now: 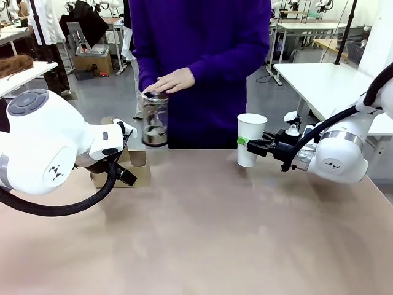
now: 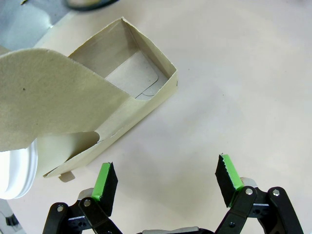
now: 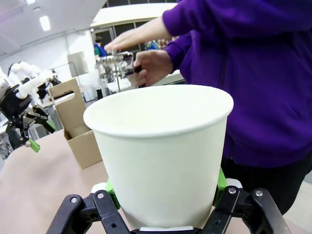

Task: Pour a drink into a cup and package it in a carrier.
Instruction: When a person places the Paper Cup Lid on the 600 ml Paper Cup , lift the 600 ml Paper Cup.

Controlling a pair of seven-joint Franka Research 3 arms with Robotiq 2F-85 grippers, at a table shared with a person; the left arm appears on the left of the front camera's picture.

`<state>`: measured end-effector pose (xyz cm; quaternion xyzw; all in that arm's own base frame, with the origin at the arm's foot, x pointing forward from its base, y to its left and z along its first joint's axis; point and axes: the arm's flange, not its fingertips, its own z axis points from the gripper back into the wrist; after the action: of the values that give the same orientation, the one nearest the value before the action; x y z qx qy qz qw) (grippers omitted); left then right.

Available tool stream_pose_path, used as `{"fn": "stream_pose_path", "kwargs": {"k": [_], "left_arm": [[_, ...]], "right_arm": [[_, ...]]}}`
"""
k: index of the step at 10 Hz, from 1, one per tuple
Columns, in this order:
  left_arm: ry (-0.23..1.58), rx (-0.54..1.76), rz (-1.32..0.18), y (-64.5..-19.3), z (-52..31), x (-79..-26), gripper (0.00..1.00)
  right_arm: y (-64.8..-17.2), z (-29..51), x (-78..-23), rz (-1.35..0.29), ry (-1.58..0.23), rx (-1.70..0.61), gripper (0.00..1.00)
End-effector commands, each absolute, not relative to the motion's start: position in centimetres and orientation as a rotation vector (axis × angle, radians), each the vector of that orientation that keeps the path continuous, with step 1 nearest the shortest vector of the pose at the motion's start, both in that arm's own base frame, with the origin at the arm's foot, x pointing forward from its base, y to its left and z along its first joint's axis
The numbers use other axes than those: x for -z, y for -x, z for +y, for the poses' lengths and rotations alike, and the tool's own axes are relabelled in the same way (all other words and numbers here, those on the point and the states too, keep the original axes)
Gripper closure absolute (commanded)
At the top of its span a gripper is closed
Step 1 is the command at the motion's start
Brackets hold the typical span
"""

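Behind the brown table, white lab tables are standing in a bright room, and a person in a purple sweater is standing at the far side. The person is holding the pitcher with one hand lying on its top, and only a little of the drink is showing at its bottom. The right end effector is clamping the cup between its green pads, upright, at the far edge of the table and well apart from the pitcher. I cannot tell if its base is touching the table. The left end effector is hanging with its fingers wide apart over bare table, just beside the carrier, and it is gripping nothing. The step is probably presenting the cup for pouring. To do it well, the right arm should be keeping the rim level and the grip firm but not crushing the paper wall. The cup should be near enough for the person to reach, and it should not be moving while liquid is falling. The left arm should be staying out of the pouring path. No brand or writing is showing on the cup or the carrier. A small dark mark is sitting on each arm's shell, but I cannot read it.
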<state>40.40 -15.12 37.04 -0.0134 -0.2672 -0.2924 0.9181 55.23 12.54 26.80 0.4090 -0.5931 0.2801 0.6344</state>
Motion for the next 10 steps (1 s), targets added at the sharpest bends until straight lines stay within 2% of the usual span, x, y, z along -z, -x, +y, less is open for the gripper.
{"fn": "stream_pose_path", "kwargs": {"k": [1,10], "left_arm": [[0.029,0.601,-0.55,-40.37,-15.12,-37.06,0.0],[0.029,0.601,-0.55,-40.37,-15.12,-37.06,0.0]], "right_arm": [[-54.99,12.64,-27.3,-1.359,-0.934,-0.644,0.2],[-54.99,12.64,-27.3,-1.359,-0.934,-0.644,0.2]]}}
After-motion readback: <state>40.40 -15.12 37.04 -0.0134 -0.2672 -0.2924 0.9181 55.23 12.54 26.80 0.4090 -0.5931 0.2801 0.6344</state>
